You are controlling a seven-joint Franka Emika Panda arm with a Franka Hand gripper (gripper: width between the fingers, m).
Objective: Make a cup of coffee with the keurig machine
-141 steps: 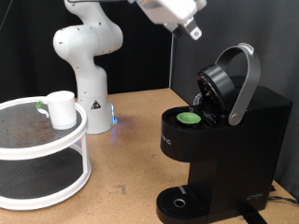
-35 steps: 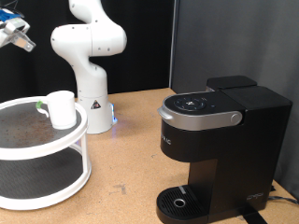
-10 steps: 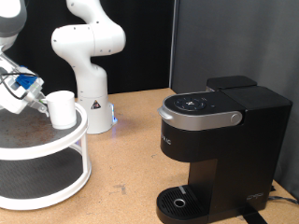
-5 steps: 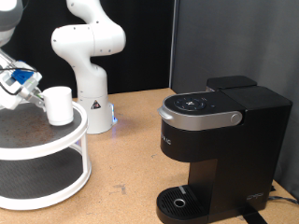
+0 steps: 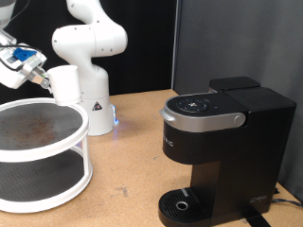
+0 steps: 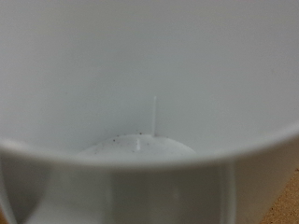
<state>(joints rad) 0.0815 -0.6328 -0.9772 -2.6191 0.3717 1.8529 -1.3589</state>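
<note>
Exterior view: pincer at the far left edge, up above the white 2-tier stand, its fingers closed onto the left side of the cup. Cup is off the stand's top tier — clear air between its base and the speckled shelf — and hangs upright in front of the white robot base.

Key relation: keurig stands well apart on the exterior view's right, on the wooden bench. Its lid is down; the round drip tray at its foot sits at the exterior view's bottom, bare, so it lies to the right of and below the held cup. Cup's long axis is vertical, mouth up.

Wrist view: filled almost wholly by white cup wall, rim curving across the picture, a sliver of bench at 1 corner. Fingers not distinguishable here.

Writing: a small pale mark on the keurig's front below the button panel — too small to read. Warning triangle on the robot base; no legible text.
</note>
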